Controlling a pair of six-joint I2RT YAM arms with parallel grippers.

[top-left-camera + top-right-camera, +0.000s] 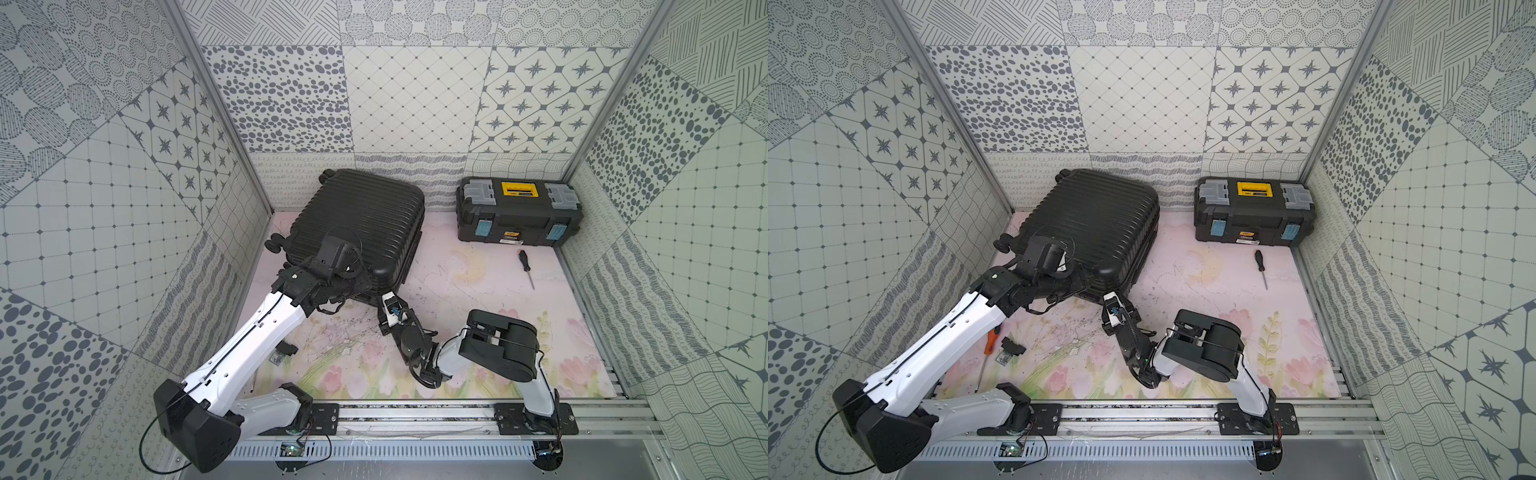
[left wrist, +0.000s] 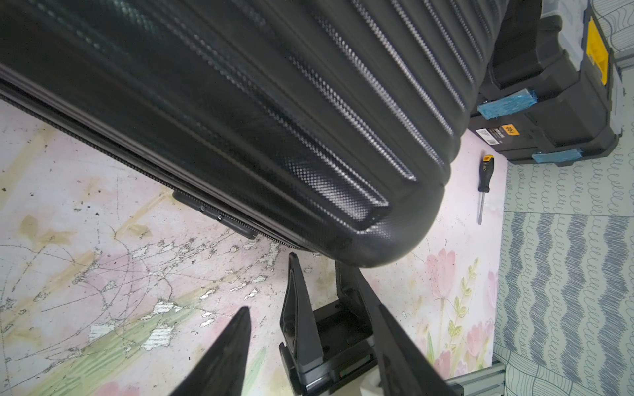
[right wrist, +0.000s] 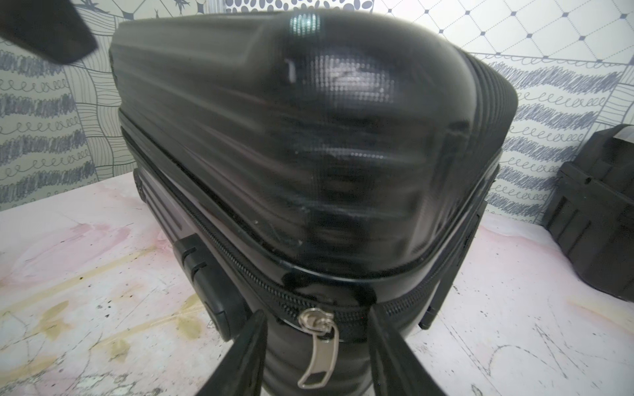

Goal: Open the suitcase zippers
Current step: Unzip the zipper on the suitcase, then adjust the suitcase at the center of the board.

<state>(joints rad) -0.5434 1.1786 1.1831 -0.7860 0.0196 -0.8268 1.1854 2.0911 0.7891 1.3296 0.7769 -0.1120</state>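
Observation:
The black ribbed suitcase [image 1: 365, 216] [image 1: 1096, 216] lies flat at the back left of the mat. Its zip track [image 3: 236, 264] runs round the seam, and a silver pull [image 3: 319, 349] hangs down at the near corner. My right gripper [image 3: 317, 312] [image 1: 384, 297] is open at that corner, with the pull between its fingers and touching neither. My left gripper [image 2: 313, 308] [image 1: 360, 293] is open too, raised above the suitcase's near edge, holding nothing. The left wrist view shows the zippers' track [image 2: 144, 171] and the right gripper [image 2: 317, 264] under the corner.
A black toolbox [image 1: 515, 212] with a yellow label stands at the back right. A black-handled screwdriver [image 1: 525, 268] lies in front of it. An orange-handled tool [image 1: 992, 338] and a small black part [image 1: 1013, 347] lie near the left arm. Patterned walls close three sides.

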